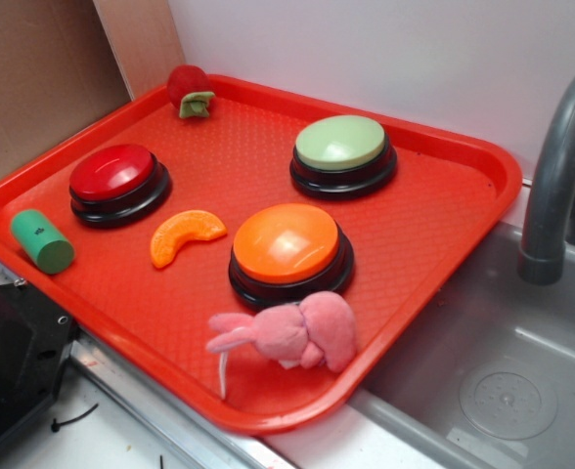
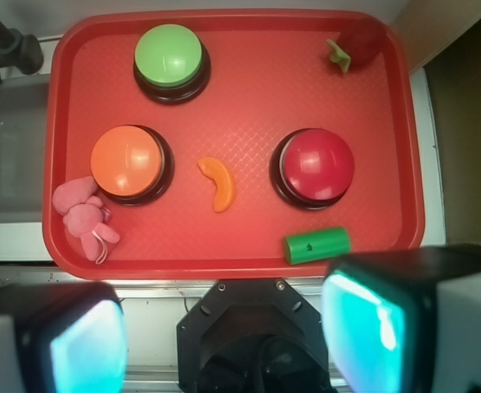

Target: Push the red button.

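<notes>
We judge the task to be at its approach step: the round dome push-button with the glossy dark red top on a black base (image 2: 316,166) is untouched, and nothing rests on it. It sits on the red textured plastic tray (image 2: 249,106), in the tray's right half as the wrist view shows it, between the green plastic cylinder (image 2: 316,245) below it and the small red strawberry toy with a green leaf (image 2: 353,45) in the far corner. An orange slice-shaped toy (image 2: 218,183) lies just beside it on its left.

The gripper (image 2: 228,332) hangs high above the near edge of the tray, camera pointing straight down. Its two fingers (image 2: 388,323) fill the lower corners of the wrist view, set wide apart with nothing between them. The exterior view does not show the gripper.

For the next move, we judge that the gripper must travel forward and to the right until it is centred over the red dome, then descend straight down to depress it. We should keep clear of the orange-topped dome button (image 2: 127,162), the green-topped dome button (image 2: 168,56) and the pink plush rabbit (image 2: 81,214), all of which lie to the left.
</notes>
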`<action>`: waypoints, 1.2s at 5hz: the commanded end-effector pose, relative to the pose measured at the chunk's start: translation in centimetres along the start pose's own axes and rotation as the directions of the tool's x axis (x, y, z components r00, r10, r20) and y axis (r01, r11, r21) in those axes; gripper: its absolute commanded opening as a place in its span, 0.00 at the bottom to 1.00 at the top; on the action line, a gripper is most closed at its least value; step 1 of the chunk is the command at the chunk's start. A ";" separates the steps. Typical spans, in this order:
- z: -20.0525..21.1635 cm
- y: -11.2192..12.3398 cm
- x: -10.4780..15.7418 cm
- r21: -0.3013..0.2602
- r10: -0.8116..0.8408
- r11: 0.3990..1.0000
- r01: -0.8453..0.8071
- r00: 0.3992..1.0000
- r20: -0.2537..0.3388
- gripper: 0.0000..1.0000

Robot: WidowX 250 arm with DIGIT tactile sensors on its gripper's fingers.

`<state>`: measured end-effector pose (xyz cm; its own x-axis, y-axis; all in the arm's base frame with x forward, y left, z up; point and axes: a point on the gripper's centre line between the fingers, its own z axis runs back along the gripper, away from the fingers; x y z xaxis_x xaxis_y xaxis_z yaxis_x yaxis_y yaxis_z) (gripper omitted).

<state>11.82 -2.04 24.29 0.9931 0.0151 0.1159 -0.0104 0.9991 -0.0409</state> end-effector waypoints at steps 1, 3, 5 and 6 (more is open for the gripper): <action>0.0 0.0 0.0 0.000 0.000 1.000 0.000 1.000 0.000 1.00; -7.4 8.7 4.1 -0.015 0.247 0.969 -0.247 0.967 0.061 1.00; -13.6 11.9 6.9 0.043 0.454 0.889 -0.456 0.890 0.053 1.00; -15.9 12.0 6.7 0.065 0.503 0.862 -0.502 0.864 0.013 1.00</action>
<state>20.21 8.95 8.10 0.8535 0.5179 0.0571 -0.5172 0.8554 -0.0282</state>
